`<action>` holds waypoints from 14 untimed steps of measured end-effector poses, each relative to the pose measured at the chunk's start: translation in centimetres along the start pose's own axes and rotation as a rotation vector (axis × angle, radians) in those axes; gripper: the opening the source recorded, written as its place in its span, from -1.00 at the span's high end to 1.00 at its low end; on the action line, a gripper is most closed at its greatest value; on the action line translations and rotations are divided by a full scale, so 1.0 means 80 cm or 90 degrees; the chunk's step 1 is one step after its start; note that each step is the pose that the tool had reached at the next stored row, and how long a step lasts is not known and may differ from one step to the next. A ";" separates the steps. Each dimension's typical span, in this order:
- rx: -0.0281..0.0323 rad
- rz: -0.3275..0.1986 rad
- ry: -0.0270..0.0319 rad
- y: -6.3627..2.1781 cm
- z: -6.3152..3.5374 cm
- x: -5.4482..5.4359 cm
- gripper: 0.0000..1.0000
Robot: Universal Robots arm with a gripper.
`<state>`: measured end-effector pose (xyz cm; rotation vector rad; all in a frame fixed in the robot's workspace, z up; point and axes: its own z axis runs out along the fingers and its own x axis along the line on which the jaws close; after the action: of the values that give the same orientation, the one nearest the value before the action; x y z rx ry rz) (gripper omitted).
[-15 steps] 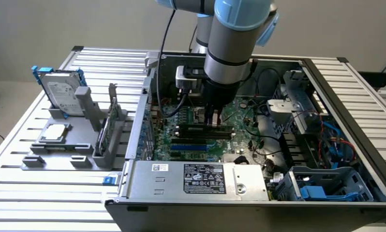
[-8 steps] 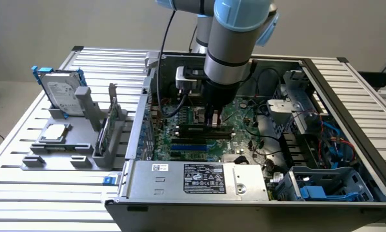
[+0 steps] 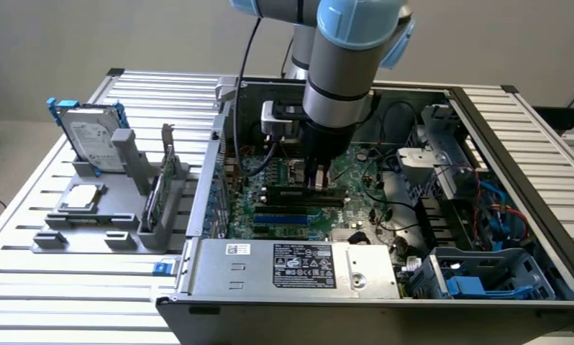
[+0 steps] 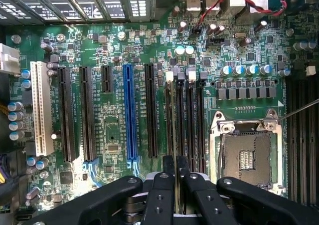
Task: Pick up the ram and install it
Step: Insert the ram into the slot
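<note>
End effector [image 4: 175,177] nearly closed, pinching one ram [image 4: 178,130] edge-on above motherboard [image 4: 114,135] slots.

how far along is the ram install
Done: the ram has been picked up and carried into the open computer case. In hand: the gripper is shut on the stick, holding it edge-on over the memory slots beside the processor socket. Left: it isn't visibly seated or released yet.
</note>
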<state>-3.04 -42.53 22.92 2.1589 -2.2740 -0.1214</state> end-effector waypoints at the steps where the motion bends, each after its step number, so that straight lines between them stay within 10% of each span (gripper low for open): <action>1: 0.0002 0.000 0.0003 0.000 0.001 0.000 0.71; 14: 0.0012 0.000 0.0042 0.001 0.005 -0.002 0.71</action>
<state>-3.13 -42.34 22.50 2.1566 -2.2718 -0.1120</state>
